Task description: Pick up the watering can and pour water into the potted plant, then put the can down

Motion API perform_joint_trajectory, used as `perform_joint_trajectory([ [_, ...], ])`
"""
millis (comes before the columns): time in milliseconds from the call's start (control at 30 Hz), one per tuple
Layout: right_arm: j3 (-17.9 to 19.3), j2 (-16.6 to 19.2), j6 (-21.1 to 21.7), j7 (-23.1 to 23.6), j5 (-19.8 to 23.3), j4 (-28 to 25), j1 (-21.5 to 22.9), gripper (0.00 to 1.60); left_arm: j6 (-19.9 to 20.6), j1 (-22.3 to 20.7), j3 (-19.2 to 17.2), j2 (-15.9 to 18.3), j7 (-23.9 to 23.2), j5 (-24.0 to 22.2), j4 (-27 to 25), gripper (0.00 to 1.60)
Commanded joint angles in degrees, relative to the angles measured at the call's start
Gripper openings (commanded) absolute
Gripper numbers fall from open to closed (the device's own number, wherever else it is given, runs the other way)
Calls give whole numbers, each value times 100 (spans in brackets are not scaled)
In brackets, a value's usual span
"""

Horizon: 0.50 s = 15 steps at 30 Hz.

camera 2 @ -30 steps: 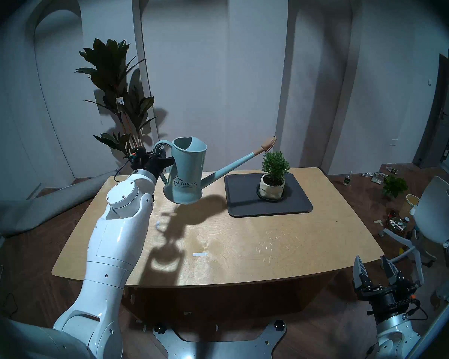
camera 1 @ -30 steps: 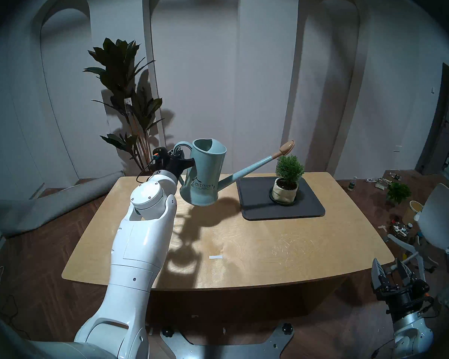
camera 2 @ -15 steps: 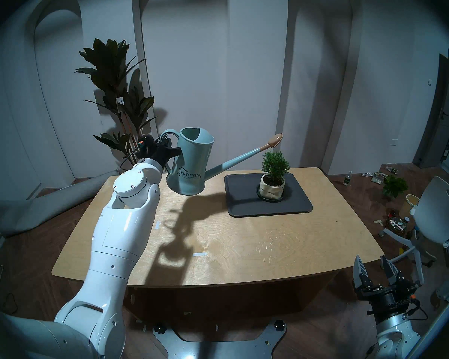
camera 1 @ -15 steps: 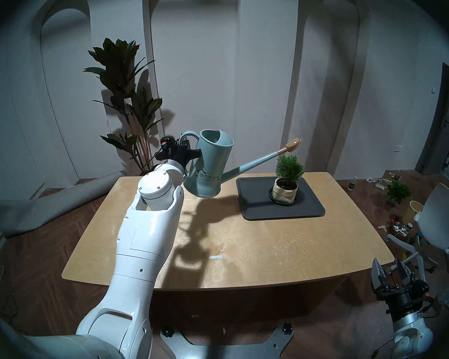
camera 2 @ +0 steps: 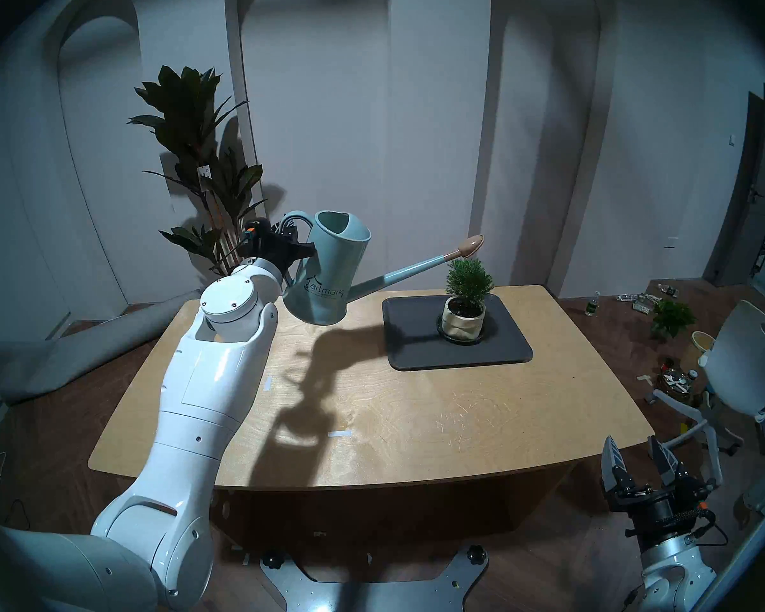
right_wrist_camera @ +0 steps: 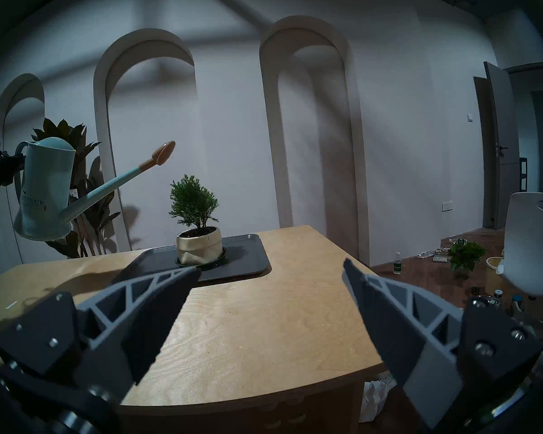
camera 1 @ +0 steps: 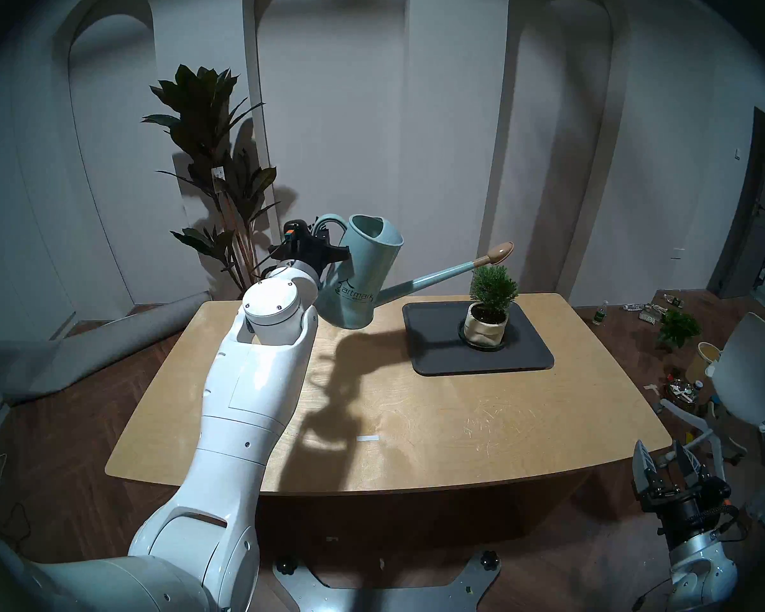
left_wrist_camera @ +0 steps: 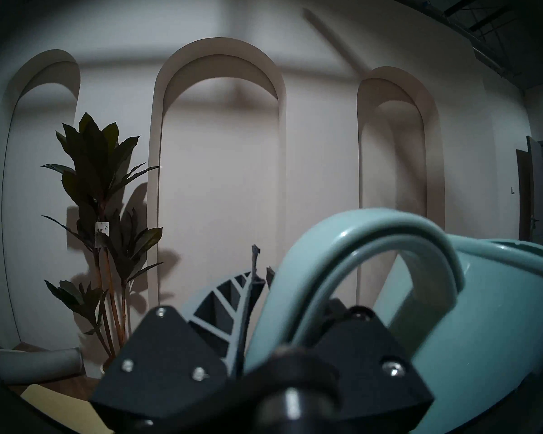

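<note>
The pale teal watering can [camera 1: 358,284] [camera 2: 327,280] [right_wrist_camera: 44,186] hangs above the table's far left part, tipped to the right. My left gripper [camera 1: 323,240] [camera 2: 290,229] [left_wrist_camera: 261,267] is shut on its loop handle [left_wrist_camera: 373,245]. Its long spout reaches right, and the tan rose tip [camera 1: 500,250] sits just above the potted plant's top. The potted plant [camera 1: 492,286] [camera 2: 468,280] [right_wrist_camera: 195,201], in a cream pot, stands on a dark tray [camera 1: 438,350]. My right gripper [camera 1: 667,458] [camera 2: 634,454] [right_wrist_camera: 270,267] is open off the table's near right corner, holding nothing.
A tall dark broad-leaved plant [camera 1: 213,156] stands behind the table's left rear. A rolled grey mat [camera 1: 85,346] lies on the floor at the left. At the right are a white chair [camera 1: 751,368], a small leafy plant [camera 1: 679,328] and floor clutter.
My left arm has raised the can and carried it right. The can has tipped further, so the spout lies flatter above the plant. The right arm has not moved.
</note>
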Motion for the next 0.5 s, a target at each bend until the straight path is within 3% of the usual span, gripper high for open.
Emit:
perform_joint_trajectory([
  [0, 3, 14, -18, 16, 5, -81, 15, 160, -195, -625, -8, 58, -13, 242, -73, 0],
  [467, 15, 12, -18, 35, -2, -65, 38, 160, -215, -1000, 70, 111, -84, 673, 120, 0],
])
